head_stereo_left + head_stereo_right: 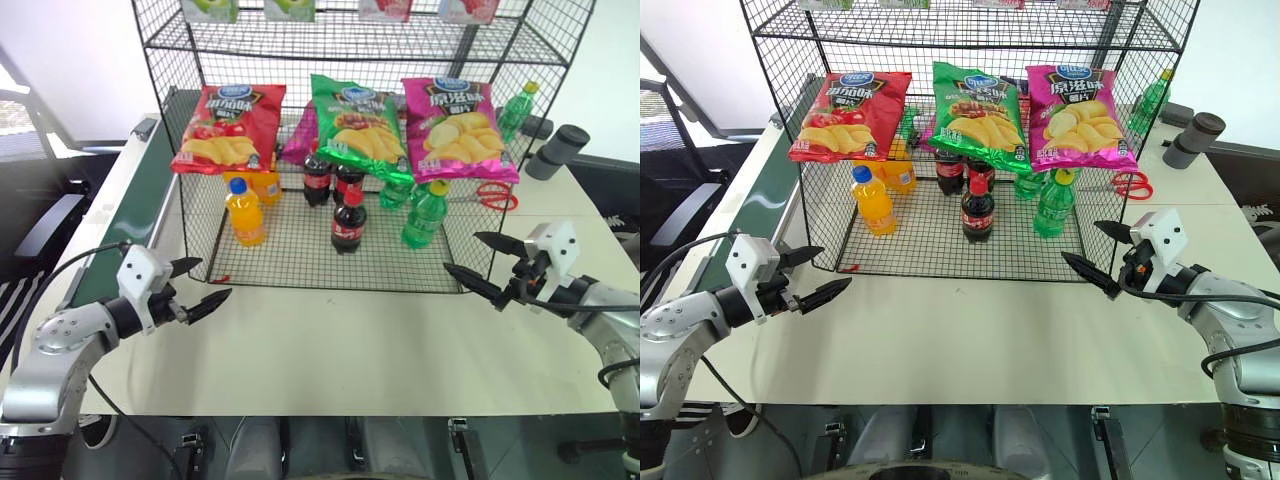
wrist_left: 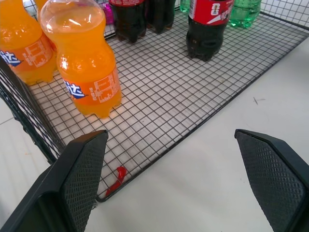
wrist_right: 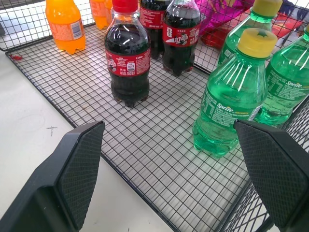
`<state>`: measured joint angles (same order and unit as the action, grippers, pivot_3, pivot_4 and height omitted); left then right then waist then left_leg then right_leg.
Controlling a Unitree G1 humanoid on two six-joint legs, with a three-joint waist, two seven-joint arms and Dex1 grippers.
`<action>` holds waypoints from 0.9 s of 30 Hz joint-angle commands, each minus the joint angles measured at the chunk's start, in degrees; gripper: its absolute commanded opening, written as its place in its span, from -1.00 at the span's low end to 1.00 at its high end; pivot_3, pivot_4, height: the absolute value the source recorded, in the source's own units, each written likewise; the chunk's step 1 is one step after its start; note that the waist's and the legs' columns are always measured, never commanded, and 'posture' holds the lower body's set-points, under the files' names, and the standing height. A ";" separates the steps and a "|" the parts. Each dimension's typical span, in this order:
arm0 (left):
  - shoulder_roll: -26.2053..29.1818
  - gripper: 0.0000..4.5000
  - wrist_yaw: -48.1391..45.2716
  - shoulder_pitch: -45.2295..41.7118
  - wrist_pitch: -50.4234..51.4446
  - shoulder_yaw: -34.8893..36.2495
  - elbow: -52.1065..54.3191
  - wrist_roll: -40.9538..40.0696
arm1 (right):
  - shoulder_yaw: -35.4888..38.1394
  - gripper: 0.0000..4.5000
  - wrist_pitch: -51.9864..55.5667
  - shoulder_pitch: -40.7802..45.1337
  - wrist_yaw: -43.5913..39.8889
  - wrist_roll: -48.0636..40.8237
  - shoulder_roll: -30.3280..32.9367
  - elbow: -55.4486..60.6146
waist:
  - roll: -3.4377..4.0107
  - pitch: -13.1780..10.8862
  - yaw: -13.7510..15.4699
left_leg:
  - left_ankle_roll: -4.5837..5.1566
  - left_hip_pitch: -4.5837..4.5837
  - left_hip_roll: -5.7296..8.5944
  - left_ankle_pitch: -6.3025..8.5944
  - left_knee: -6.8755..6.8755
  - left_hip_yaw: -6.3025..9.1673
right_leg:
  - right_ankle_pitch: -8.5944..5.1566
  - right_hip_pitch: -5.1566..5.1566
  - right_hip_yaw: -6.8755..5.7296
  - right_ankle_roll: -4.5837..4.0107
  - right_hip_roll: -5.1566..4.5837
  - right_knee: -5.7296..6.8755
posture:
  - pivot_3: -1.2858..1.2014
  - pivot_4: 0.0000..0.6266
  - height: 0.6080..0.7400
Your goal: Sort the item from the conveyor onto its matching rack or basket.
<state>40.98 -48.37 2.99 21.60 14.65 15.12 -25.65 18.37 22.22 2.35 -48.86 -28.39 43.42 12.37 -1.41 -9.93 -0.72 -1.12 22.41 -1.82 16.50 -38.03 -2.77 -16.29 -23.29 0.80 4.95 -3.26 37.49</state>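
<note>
The item, a small cola bottle (image 1: pixel 348 222) with a red cap and red label, stands upright on the grid floor of the black wire rack (image 1: pixel 290 255), just in front of two more colas (image 1: pixel 330 180). It shows again in the right wrist view (image 3: pixel 127 53). The dark green conveyor (image 1: pixel 150 195) runs along the table's left side, and no bottle shows on it. My left gripper (image 1: pixel 213 278) hovers open over the white table near the rack's front left corner. Near the front right corner my right gripper (image 1: pixel 460 252) is open too. Both hold nothing.
Orange-drink bottles (image 1: pixel 246 212) stand at the basket's left and green bottles (image 1: pixel 425 215) at its right. Three crisp bags (image 1: pixel 355 125) hang on the rack's front. Red scissors (image 1: pixel 492 195) and a grey cylinder (image 1: pixel 557 150) lie right of the rack. White tabletop (image 1: pixel 330 340) spreads between my grippers.
</note>
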 commanded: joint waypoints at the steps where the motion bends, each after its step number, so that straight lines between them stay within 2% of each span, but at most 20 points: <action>1: 0.57 1.00 0.03 0.25 -1.19 1.97 1.18 -0.26 | 0.62 0.98 -0.08 0.79 -0.17 -0.75 0.46 2.02 | 0.00 0.00 0.00 | 0.00 0.00 0.00 0.00 0.00 0.00 | 0.00 0.00 0.00 0.00 0.00 0.00 | 0.03 -0.52 1.00; 27: -0.59 1.00 1.42 -2.31 -2.90 0.37 -1.53 1.59 | -1.17 0.98 -4.29 1.83 -0.54 1.57 -1.76 -2.06 | 0.00 0.00 -0.03 | 0.00 -0.01 -0.01 0.00 -0.01 0.00 | 0.00 0.00 0.00 0.01 0.04 0.01 | 0.03 -0.52 1.00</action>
<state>40.44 -47.20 1.32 19.69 14.51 13.44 -24.23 16.56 19.29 3.41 -49.73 -27.05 41.83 10.17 -1.41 -9.93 -0.75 -1.12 22.40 -1.82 16.50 -38.04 -2.77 -16.29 -23.29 0.80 4.96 -3.22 37.50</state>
